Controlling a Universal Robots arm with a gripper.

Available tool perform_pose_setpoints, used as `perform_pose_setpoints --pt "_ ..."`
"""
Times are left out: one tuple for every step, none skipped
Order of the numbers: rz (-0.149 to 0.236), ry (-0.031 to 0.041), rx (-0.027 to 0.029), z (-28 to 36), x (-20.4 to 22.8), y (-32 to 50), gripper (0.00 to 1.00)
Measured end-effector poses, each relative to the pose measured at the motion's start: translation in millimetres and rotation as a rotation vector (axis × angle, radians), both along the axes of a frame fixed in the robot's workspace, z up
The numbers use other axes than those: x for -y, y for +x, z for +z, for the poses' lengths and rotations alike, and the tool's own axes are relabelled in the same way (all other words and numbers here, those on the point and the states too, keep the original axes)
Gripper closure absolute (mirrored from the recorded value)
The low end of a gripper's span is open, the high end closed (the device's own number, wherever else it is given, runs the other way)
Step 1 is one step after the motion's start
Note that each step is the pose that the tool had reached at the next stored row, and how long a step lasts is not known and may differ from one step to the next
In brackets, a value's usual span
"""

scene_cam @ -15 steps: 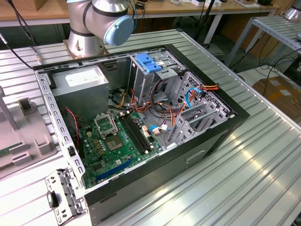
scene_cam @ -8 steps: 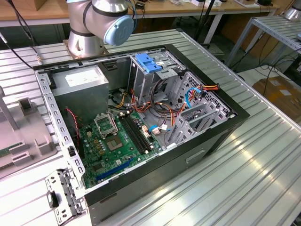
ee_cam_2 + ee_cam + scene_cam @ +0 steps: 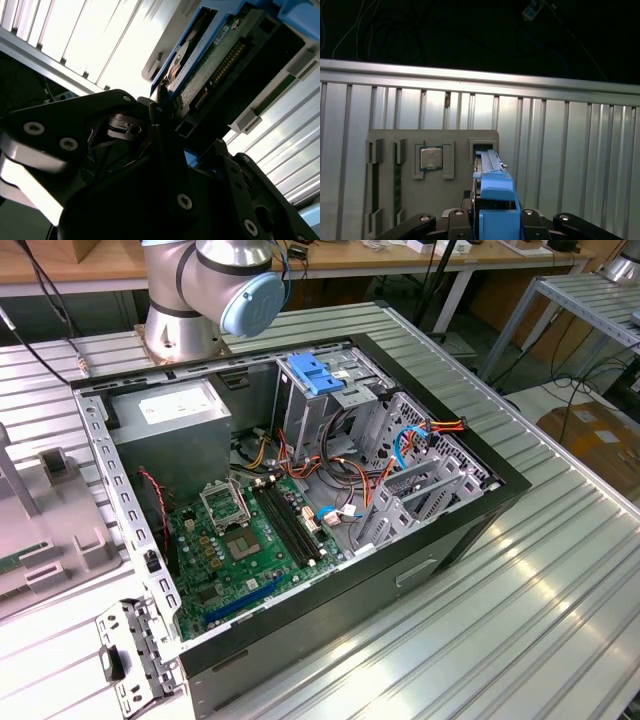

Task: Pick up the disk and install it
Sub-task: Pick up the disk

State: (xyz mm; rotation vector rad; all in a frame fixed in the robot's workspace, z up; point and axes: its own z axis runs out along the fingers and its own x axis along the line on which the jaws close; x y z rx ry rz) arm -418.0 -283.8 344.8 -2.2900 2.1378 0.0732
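Where seated on edge in grey plastic tray (image 3: pixel 70 540) at exterior view's left edge, find silver blue-railed hard drive (image 3: pixel 495 195); long axis straight toward black gripper (image 3: pixel 494 220) astride it; clamped or loose: cannot tell.

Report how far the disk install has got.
Done: the gripper is at the disk, which stands at the grey parts tray. In hand: the pick-up; whether the disk is gripped cannot be told. Left: the install; the disk is not yet in the open computer case.
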Motion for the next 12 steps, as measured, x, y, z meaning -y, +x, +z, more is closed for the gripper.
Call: perform_pose_setpoints --pt "0.0 0.0 0.0 0.6 0.0 0.0 0.63" --pt "0.0 0.0 0.0001 1.3 0.0 0.0 0.63" --pt "0.0 0.0 0.0 1.9 0.0 0.0 0.63" --pt "0.0 0.0 0.0001 2.5 -0.1 0.0 0.63" --pt "0.0 0.0001 0.0002 3.0 -0.1 0.0 0.63" --pt "0.0 0.0 0.0 3.6 0.0 0.0 0.63" --pt "0.0 0.0 0.0 4.1 -0.1 0.0 0.63" --pt "0.0 0.0 0.0001 4.9 -0.1 0.0 0.63" --pt "0.0 0.0 0.0 5.3 -0.1 0.0 0.63" --pt "0.0 0.0 0.0 5.8 -0.1 0.0 0.63" --pt "0.0 0.0 -0.0001 6.9 -0.1 0.0 0.63" --pt "0.0 0.0 0.0 8.1 -0.1 0.0 0.63"
